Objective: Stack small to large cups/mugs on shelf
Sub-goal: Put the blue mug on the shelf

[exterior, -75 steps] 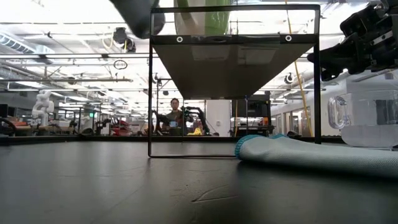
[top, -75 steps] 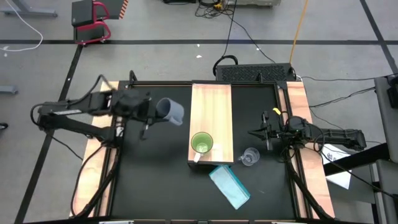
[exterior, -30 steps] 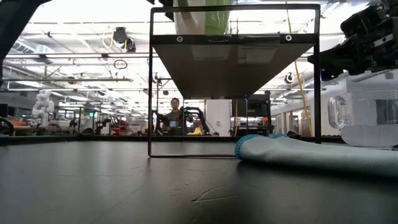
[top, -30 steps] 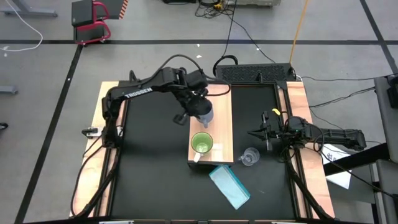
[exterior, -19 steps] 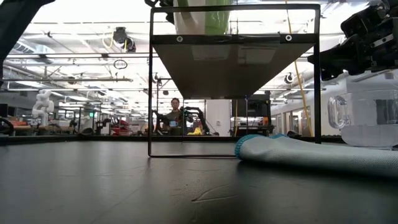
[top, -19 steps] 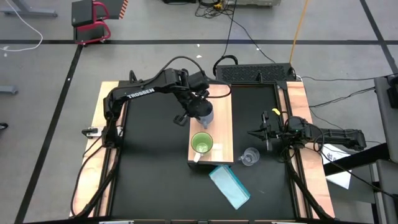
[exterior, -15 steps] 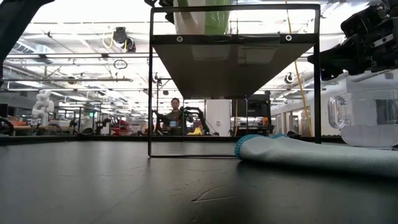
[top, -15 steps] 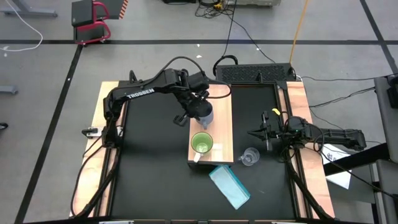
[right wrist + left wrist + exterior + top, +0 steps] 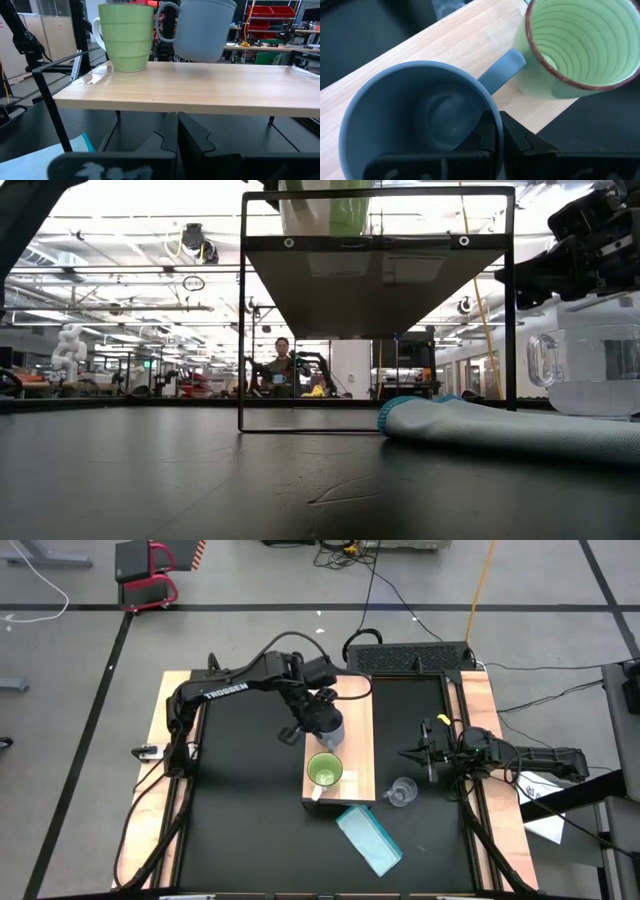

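My left gripper [image 9: 318,716] hangs over the light-wood shelf [image 9: 341,698], shut on the grey-blue mug [image 9: 329,726]. The mug is upright, and its handle [image 9: 502,70] points at the green mug [image 9: 323,771]. That green mug stands on its base at the shelf's near end [image 9: 125,37]. The small clear glass cup [image 9: 401,792] stands on the black table right of the shelf. My right gripper [image 9: 428,753] waits shut near the table's right edge, touching nothing. My left gripper holds the grey-blue mug by its wall at the rim [image 9: 496,119], beside the handle. One finger [image 9: 485,144] is inside the mug and one [image 9: 519,138] outside. The fingers come from above, pointing down. The mug [image 9: 200,30] stays upright, its base just clear of the shelf [image 9: 200,85].
A flat light-blue object [image 9: 370,838] lies on the table near the shelf's near end, next to the glass cup. The far half of the shelf is bare wood. In the low view the shelf's black frame [image 9: 242,310] stands on the table, with a person far behind it.
My left gripper has carried the grey-blue mug from the table's left side rightward over the shelf. The mug has turned from tipped to upright. In the last second the gripper has barely moved.
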Robot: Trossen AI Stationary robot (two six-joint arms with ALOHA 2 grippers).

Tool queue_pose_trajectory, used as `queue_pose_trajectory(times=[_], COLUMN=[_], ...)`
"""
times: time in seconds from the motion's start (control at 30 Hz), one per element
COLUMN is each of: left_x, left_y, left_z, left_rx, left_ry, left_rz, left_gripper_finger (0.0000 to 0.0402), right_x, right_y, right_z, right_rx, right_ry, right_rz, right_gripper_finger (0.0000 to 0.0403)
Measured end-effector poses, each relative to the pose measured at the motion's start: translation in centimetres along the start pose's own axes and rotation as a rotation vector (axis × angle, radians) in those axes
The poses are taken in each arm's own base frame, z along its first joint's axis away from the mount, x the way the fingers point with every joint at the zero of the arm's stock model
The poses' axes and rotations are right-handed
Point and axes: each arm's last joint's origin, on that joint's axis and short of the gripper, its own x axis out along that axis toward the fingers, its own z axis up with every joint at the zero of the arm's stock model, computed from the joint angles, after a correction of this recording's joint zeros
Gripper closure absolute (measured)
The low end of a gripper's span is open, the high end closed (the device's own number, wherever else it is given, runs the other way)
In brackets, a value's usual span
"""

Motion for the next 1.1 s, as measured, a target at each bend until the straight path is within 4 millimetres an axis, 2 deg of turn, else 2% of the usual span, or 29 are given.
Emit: queue_pose_trajectory(times=[0.33, 0.67, 1.1], left_x=[0.4, 2.2, 2.2], left_y=[-0.2, 0.0, 0.0], left_z=[0.3, 0.7, 0.7], left_rx=[0.008, 0.029, 0.019], left_ry=[0.072, 0.152, 0.161], left_rz=[0.081, 0.126, 0.129], left_gripper_finger=[0.0396, 0.0396, 0.0392], right_x=[0.0, 0.0, 0.0], right_y=[0.0, 0.0, 0.0], right_z=[-0.2, -0.2, -0.2], right_rx=[0.002, 0.003, 0.01], right_ry=[0.019, 0.019, 0.021], right_rz=[0.0, 0.0, 0.0], right_gripper_finger=[0.0403, 0.0403, 0.0403])
